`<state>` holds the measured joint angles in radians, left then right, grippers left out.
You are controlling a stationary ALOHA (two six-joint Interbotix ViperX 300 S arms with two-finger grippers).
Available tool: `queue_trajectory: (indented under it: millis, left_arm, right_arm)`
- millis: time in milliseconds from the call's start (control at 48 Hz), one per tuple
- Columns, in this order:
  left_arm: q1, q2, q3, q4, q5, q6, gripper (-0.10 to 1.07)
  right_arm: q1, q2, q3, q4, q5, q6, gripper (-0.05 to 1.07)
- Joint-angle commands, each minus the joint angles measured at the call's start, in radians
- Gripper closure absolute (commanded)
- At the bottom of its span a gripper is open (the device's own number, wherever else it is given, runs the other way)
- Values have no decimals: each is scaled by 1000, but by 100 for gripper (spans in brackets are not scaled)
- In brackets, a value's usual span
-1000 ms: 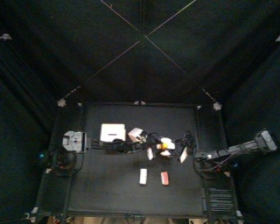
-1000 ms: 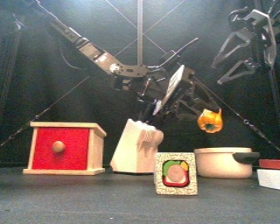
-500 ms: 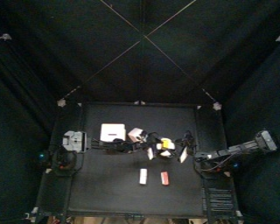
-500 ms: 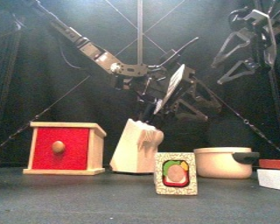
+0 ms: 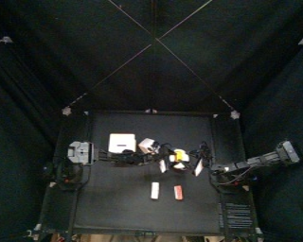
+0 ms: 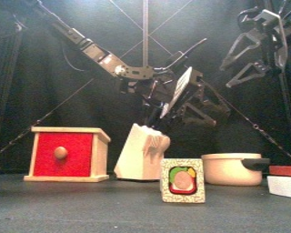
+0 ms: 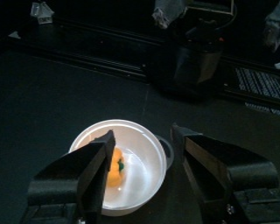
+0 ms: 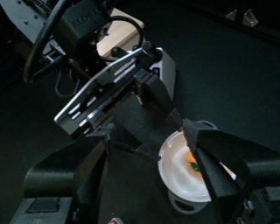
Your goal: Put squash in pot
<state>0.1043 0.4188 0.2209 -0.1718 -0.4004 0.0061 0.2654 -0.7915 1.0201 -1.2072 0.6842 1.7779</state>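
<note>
Already the squash (image 7: 116, 164) lies inside the pot (image 7: 149, 140), low centre of our left wrist view, straight below our left gripper (image 7: 140, 175), whose jaws stand spread and empty. So we judge only a lift away remains. Our right gripper (image 8: 166, 175), likewise parted, hangs nearby, upper right of the front view.

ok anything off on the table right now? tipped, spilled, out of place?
Nothing stands out. The squash lies inside the pot, which sits upright. The left gripper hangs above it, jaws open and empty. The red box and the picture card stand upright. The right gripper rests raised.
</note>
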Motion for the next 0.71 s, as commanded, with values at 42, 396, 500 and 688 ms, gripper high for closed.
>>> queue_trajectory:
  millis: [42, 396, 500, 688]
  left_arm:
    - [-3, -54, -28, 29, 26, 0, 9]
    - [-18, -75, -23, 49, 38, 0, 9]
    - [-23, -77, -21, 49, 41, 0, 9]
    - [-29, -86, -9, 52, 44, 0, 9]
  right_arm:
    - [5, 2, -9, -2, 0, 2, 8]
    - [5, 2, -6, -2, 0, 2, 8]
    - [5, 2, -6, -2, 0, 2, 8]
    - [5, 2, 0, 3, 0, 2, 8]
